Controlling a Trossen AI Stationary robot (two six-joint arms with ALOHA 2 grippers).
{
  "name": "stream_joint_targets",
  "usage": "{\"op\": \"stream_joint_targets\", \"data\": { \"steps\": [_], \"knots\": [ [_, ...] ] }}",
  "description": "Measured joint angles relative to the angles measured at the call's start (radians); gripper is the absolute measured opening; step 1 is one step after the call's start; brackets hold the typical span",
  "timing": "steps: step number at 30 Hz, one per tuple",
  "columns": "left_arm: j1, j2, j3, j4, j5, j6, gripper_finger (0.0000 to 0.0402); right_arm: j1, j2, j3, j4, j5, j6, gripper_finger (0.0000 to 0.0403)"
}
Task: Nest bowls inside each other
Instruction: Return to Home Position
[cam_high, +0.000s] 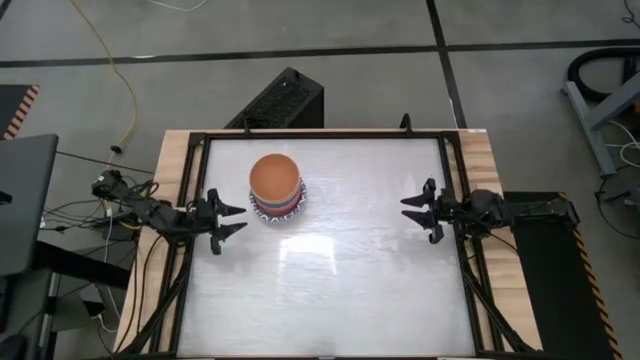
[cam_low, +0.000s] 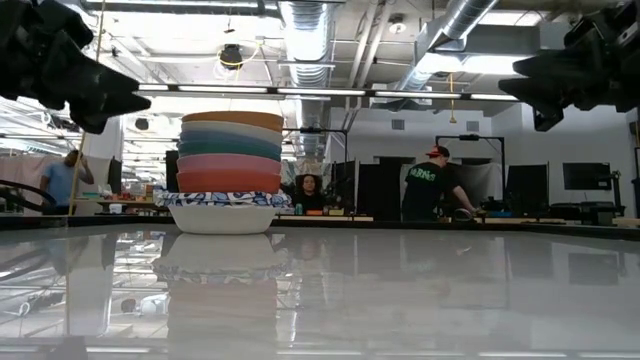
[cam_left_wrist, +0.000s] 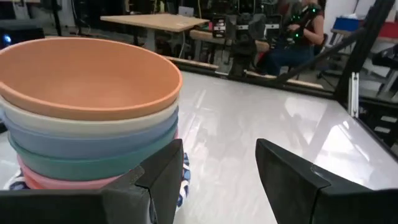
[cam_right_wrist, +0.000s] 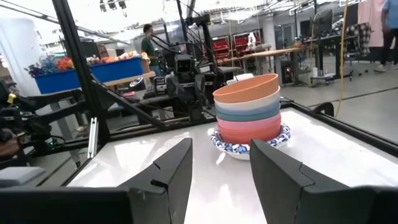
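Note:
The bowls (cam_high: 276, 186) stand nested in one stack on the far left part of the table, the orange bowl (cam_left_wrist: 87, 74) on top, then cream, blue, dark green, pink and red (cam_low: 229, 181). The stack rests in a blue-and-white patterned dish (cam_low: 222, 205). My left gripper (cam_high: 233, 219) hovers open at the table's left edge, just near-left of the stack and apart from it. My right gripper (cam_high: 412, 212) hovers open at the right edge, pointing toward the stack (cam_right_wrist: 247, 114) from well off.
The white table top (cam_high: 330, 280) lies bare in front of and right of the stack, bounded by a black frame (cam_high: 455, 160). People (cam_low: 425, 190) and benches show in the room beyond the far edge.

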Motion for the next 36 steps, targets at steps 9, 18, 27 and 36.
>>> {"op": "stream_joint_targets", "data": {
  "steps": [9,18,27,36],
  "knots": [
    [0.000,0.001,0.002,-0.030,-0.027,-0.010,0.0191,0.000,0.000,-0.001,-0.071,0.000,0.090,0.0180],
    [0.000,0.001,0.002,-0.033,-0.011,-0.078,0.0191,0.000,0.001,-0.001,-0.081,-0.005,0.128,0.0180],
    [0.000,0.001,0.002,-0.035,-0.009,-0.038,0.0191,0.000,0.001,-0.001,-0.080,-0.005,0.128,0.0180],
    [0.000,0.001,0.002,-0.035,-0.008,-0.036,0.0191,0.000,0.001,-0.001,-0.080,-0.005,0.128,0.0180]
  ]
}}
